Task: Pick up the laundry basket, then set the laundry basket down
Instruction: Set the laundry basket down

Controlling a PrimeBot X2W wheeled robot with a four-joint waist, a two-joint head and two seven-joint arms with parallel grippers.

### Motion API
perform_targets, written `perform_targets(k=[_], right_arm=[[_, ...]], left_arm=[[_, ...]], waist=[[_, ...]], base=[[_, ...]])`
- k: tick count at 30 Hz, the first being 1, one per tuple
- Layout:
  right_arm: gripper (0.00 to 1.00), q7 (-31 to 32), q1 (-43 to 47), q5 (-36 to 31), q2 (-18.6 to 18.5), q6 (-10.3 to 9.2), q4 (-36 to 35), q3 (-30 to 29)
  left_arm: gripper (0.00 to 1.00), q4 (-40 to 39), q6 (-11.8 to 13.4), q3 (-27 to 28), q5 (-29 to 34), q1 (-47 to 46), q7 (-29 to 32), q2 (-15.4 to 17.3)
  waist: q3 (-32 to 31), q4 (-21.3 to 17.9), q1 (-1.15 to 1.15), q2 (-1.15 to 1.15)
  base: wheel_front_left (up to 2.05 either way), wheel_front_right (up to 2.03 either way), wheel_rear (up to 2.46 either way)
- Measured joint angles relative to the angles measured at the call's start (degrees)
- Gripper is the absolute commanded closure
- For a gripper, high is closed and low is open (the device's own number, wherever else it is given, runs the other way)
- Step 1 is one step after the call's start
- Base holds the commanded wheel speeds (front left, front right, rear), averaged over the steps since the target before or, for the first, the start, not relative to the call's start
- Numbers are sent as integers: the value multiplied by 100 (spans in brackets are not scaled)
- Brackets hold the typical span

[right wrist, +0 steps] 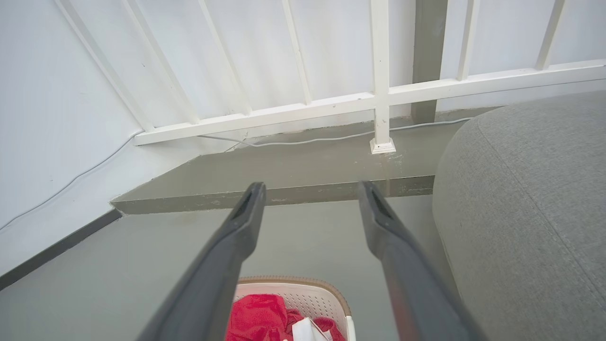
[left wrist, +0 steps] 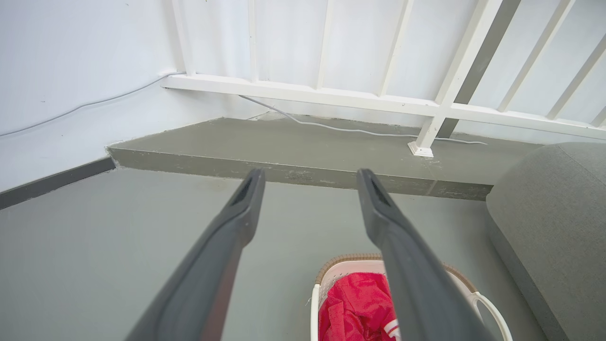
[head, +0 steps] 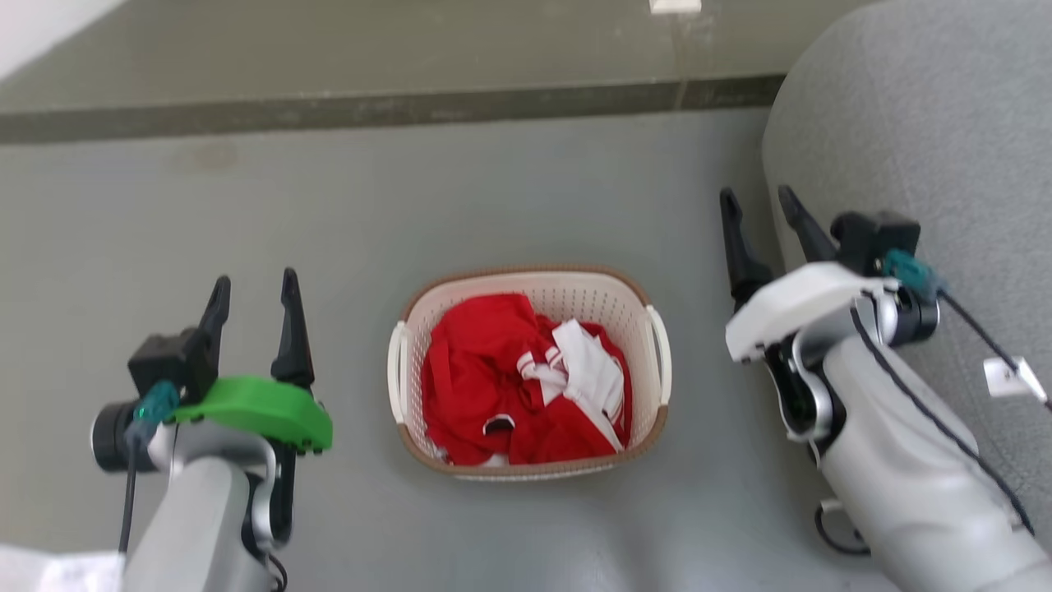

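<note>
The laundry basket (head: 637, 296) stands on the grey floor, cream-white with a brown rim and a white handle on each side, holding red and white clothes (head: 509, 386). My left gripper (head: 253, 288) hovers open to the basket's left, apart from it. On the other side my right gripper (head: 760, 201) is open too, raised beside a grey seat. In the left wrist view the basket (left wrist: 341, 267) sits low between and right of my fingers (left wrist: 246, 194). The right wrist view has the basket (right wrist: 307, 296) at the bottom edge, below the open gripper (right wrist: 310, 192).
A grey upholstered seat (head: 920, 123) fills the right side, close to my right arm. A raised concrete step (head: 370, 107) crosses the floor beyond the basket, with a white railing (left wrist: 331, 94) and a thin cable (left wrist: 355, 131) behind it. A white wall closes the left side.
</note>
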Motion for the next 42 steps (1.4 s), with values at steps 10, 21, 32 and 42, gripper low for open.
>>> perform_targets(k=[10, 21, 32, 42], right_arm=[[0, 0, 959, -370, 85, -5, -675, -263], [0, 0, 1733, -651, 148, -7, -1181, -604], [0, 0, 2227, -846, 286, -8, -1446, -703], [0, 0, 2503, -987, 324, -8, -1661, -824]], left_arm=[[0, -818, 47, 335, 353, 1043, 0, -70], [0, -1379, 53, 610, 622, 1906, 0, -182], [0, -1736, 53, 809, 789, 2338, 0, -222], [0, -1912, 54, 811, 1023, 2674, 0, -227]], waist=[[-508, -5, 0, 0], [-742, -27, 0, 0], [-921, -53, 0, 0], [-1033, -100, 0, 0]], base=[[0, 0, 0], [0, 0, 0], [0, 0, 0], [0, 0, 0]])
